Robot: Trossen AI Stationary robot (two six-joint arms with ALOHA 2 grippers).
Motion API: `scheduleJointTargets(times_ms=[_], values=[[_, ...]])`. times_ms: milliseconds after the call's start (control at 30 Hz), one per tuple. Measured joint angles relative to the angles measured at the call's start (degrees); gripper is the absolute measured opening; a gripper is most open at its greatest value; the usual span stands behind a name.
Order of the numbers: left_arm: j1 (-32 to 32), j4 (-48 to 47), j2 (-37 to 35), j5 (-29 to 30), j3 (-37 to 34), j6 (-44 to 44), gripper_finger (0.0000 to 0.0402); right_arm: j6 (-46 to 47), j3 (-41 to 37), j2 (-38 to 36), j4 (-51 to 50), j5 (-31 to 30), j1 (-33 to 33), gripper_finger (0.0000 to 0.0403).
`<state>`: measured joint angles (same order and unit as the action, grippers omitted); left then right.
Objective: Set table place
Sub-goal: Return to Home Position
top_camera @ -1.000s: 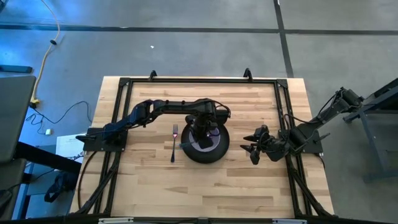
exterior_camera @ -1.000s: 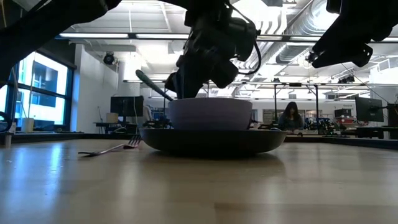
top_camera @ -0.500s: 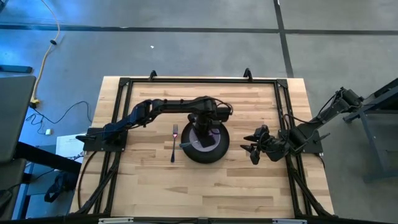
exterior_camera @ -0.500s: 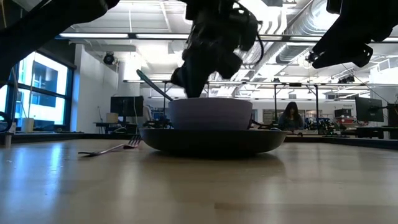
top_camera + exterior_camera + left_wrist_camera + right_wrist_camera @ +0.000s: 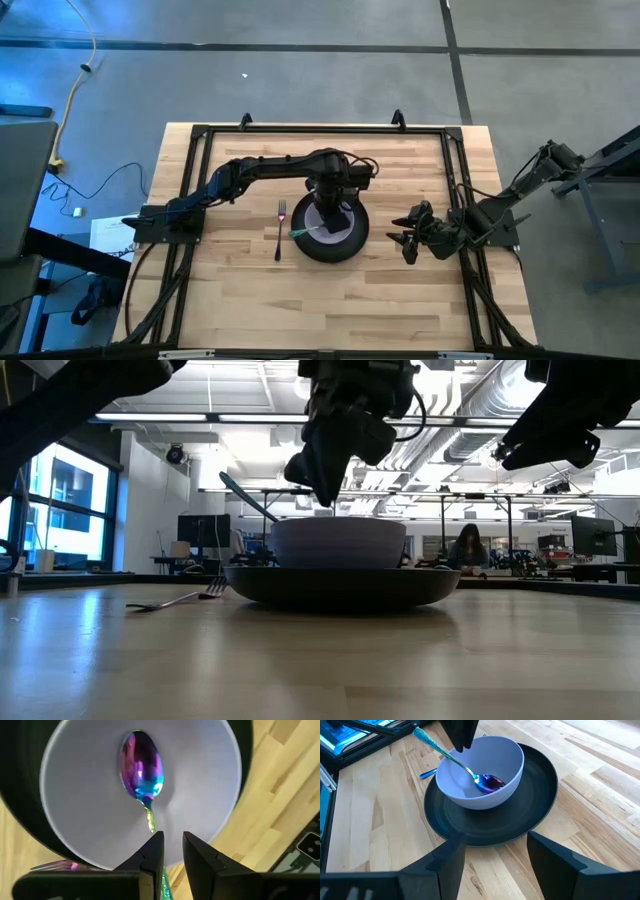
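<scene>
The dark grey plate [image 5: 356, 243] lies mid-table with the lavender bowl [image 5: 510, 760] standing on it. The spoon [image 5: 142, 765] lies in the bowl, its purple head on the bottom and its teal handle [image 5: 437, 745] leaning on the rim and sticking out toward the fork. The fork [image 5: 280, 228] lies flat on the table just left of the plate. My left gripper [image 5: 172, 850] hangs above the bowl, pointing down, fingers a little apart, holding nothing. My right gripper [image 5: 495, 842] waits open to the right of the plate.
The pale wooden table [image 5: 400, 310] has bare planks in front of and behind the plate. Black frame rails [image 5: 320, 130] run along its far, left and right sides. A person sits far off in the room behind the table [image 5: 467, 547].
My left gripper has risen up and a little to the right from the bowl's rim to a short way above it. The spoon has stayed where it was, head in the bowl and handle on the rim.
</scene>
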<state>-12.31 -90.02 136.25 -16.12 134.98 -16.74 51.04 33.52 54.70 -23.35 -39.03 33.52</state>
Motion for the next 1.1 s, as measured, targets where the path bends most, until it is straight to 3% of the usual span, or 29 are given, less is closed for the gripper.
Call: scheduleJointTargets(times_ms=[433,667,1100], values=[[-0.05,0.3,-0.95,0.28,0.02,0.65,0.006,0.14,0.0,0.0,0.02,0.01,0.0,0.0204],[-0.05,1.36,-4.19,4.53,0.0,1.54,0.006,0.09,0.0,0.0,0.02,0.01,0.0,0.0204],[-0.03,20.3,-15.04,7.39,0.02,2.36,0.006,0.57,0.0,0.0,0.34,0.03,0.02,0.0204]])
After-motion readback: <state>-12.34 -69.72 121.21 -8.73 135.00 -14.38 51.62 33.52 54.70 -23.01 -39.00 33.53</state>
